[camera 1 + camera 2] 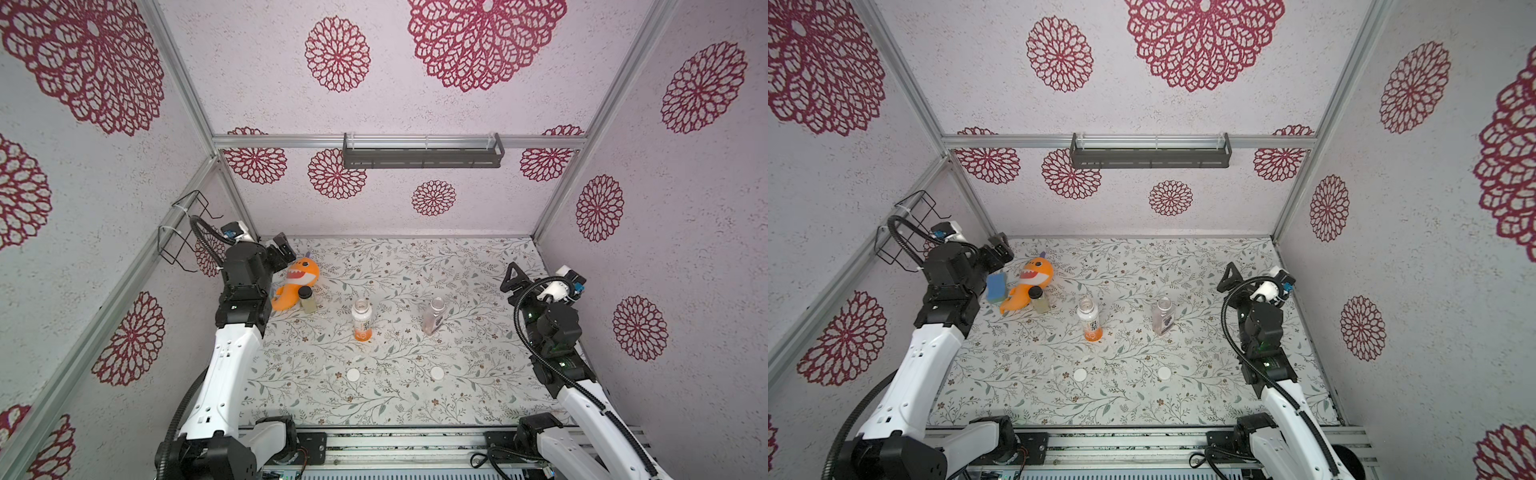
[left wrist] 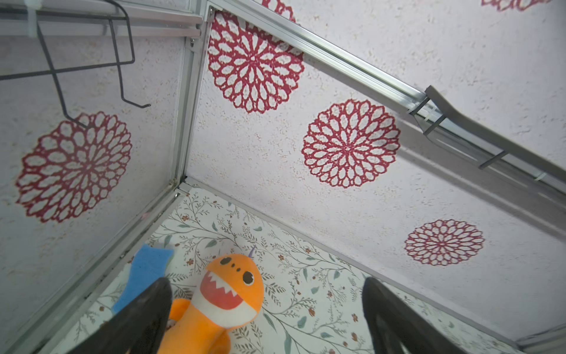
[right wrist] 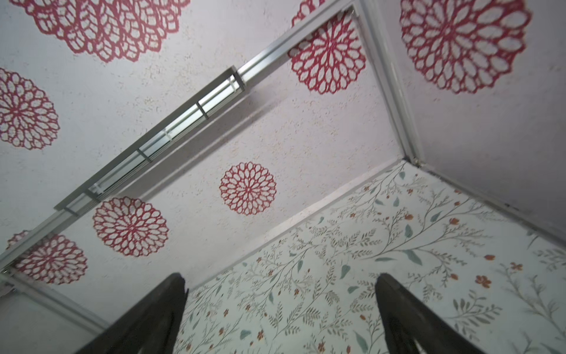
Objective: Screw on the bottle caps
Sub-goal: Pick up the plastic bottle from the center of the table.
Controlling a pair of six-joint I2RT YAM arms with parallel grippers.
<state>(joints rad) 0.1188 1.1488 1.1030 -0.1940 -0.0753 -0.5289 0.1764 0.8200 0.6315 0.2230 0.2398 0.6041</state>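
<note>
Well, both caps lie flat on table (image 1: 415, 266), base-ward of the spread, empty jaws: L cap (image 1: 353, 375) nearer L arm (image 1: 232, 361), R cap (image 1: 437, 372) nearer R arm (image 1: 582, 399).

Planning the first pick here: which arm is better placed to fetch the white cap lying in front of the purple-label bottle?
Probably right. That cap lies on its side of the table, and the right gripper is open and empty. The left gripper hangs by the orange toy, farther off.
</note>
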